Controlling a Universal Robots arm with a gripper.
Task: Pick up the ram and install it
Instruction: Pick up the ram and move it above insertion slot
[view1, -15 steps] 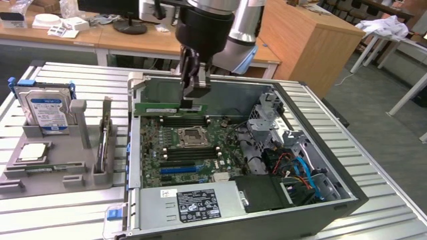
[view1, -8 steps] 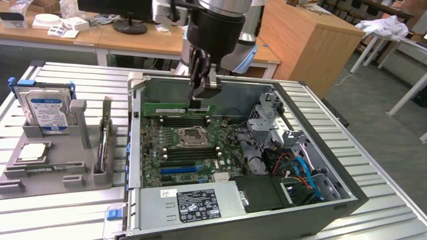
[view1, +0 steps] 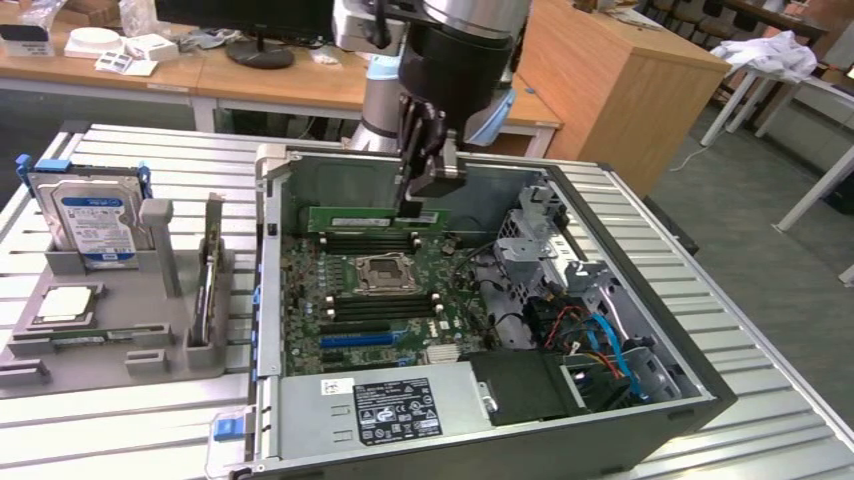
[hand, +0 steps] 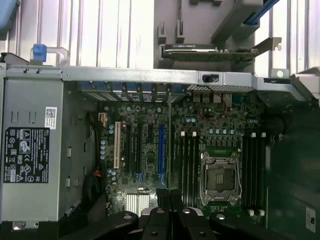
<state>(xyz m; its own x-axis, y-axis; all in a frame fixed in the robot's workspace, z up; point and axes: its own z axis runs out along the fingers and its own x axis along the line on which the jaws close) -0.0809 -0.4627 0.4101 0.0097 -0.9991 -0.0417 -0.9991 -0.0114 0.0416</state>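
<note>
**Ram held on edge above the memory slots**

At the exterior view's left, the hard drive (view1: 86, 218) stands upright in a grey holder (view1: 158, 232), easy to grasp; its blue label cannot be read. The gripper (view1: 416, 207) is clamped narrowly on the ram (view1: 350, 218), which is held on edge along the black memory slots (view1: 374, 241), probably to line it up. The power supply (view1: 387, 405) sticker is unreadable.

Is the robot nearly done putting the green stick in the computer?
About halfway. Done: the ram is already picked up. In hand: the gripper looks shut on one end of it, holding it on edge inside the open computer case, just above the motherboard. Left: it does not look pushed into any of the black memory slots yet.
</note>
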